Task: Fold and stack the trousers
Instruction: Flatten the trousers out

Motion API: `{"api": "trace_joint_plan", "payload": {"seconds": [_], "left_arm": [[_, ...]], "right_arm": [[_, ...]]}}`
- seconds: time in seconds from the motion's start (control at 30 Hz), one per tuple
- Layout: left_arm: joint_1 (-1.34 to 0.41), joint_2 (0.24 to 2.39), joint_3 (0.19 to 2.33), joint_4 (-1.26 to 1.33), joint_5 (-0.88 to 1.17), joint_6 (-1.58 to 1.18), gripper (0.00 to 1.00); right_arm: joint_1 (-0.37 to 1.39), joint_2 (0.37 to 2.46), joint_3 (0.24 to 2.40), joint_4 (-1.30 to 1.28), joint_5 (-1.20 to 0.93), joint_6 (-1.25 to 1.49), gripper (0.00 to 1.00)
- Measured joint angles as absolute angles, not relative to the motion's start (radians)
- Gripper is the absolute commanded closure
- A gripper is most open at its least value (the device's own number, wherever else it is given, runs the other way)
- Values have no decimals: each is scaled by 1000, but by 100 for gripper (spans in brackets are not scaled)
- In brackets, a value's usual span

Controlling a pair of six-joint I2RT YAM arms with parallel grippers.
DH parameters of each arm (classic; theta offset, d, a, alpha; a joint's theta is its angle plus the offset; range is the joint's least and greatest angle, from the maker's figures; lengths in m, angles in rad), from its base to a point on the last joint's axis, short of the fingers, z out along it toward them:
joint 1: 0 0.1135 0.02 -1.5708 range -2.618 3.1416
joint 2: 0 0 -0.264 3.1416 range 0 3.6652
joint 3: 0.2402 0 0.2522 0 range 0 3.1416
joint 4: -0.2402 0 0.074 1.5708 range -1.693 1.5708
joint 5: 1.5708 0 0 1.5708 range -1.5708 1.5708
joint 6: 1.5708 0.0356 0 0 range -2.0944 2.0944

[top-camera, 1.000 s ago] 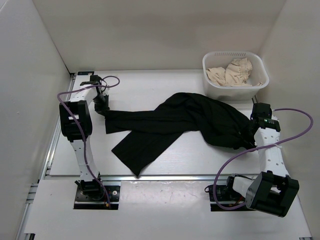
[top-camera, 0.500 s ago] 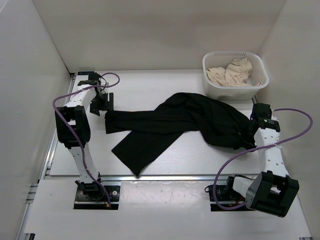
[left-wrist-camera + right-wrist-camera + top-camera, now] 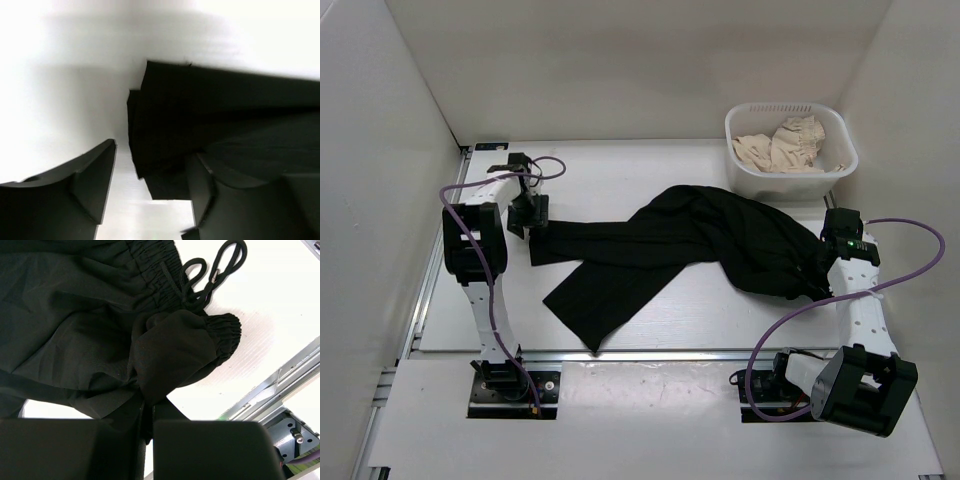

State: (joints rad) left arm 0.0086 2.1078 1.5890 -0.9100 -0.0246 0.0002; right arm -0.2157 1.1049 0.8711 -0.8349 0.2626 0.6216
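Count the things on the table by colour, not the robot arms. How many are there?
Black trousers: 1
Beige cloth: 1
White basket: 1
Total: 3

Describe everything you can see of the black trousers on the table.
The trousers are plain black, of soft, matte fabric, and lie unfolded and rumpled across the white table. The gathered elastic waistband, with its looped drawstring, lies bunched at the right. Two legs run leftward, one fairly straight, the other angled toward the near edge. The right gripper is shut on a fold of fabric near the waistband. The open left gripper sits at the hem of the straighter leg.
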Motion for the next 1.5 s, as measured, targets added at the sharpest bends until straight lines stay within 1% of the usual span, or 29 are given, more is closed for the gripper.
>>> {"api": "trace_joint_plan", "payload": {"seconds": [0.03,0.33,0.47,0.57,0.63,0.8,0.97,1.07,1.17,1.23,1.3,1.37,1.43,1.5], "left_arm": [[8,2108,1602,-908,-27,1,27],[4,2107,1631,-886,-30,0,27],[4,2107,1631,-886,-27,-1,34],[4,2111,1637,-888,-27,-1,53],[4,2122,1654,-889,-24,-6,76],[4,2146,1691,-889,-7,-1,81],[14,2145,1748,-893,-24,0,82],[56,2143,1844,-908,-28,0,82],[134,2120,1969,-920,-35,0,82],[197,2067,2004,-915,-42,0,82],[263,1971,1994,-922,-43,-2,82],[318,1837,1908,-915,-38,-6,82],[365,1665,1767,-924,-39,-8,82],[395,1511,1600,-913,-52,-7,82]], "right_arm": [[-216,1105,871,-835,263,622,100],[-216,1093,866,-835,263,622,100],[-216,1093,857,-834,262,622,100],[-216,1093,854,-834,262,622,100],[-216,1093,854,-834,262,621,100],[-216,1093,854,-834,262,620,100],[-216,1122,870,-833,262,577,100],[-216,1221,1007,-862,256,532,100],[-216,1322,1254,-867,252,488,100],[-215,1336,1381,-860,250,474,100],[-214,1311,1451,-865,247,476,100],[-212,1256,1449,-887,235,492,100],[-218,1162,1365,-911,234,511,100],[-239,1055,1222,-953,238,537,100]]}}
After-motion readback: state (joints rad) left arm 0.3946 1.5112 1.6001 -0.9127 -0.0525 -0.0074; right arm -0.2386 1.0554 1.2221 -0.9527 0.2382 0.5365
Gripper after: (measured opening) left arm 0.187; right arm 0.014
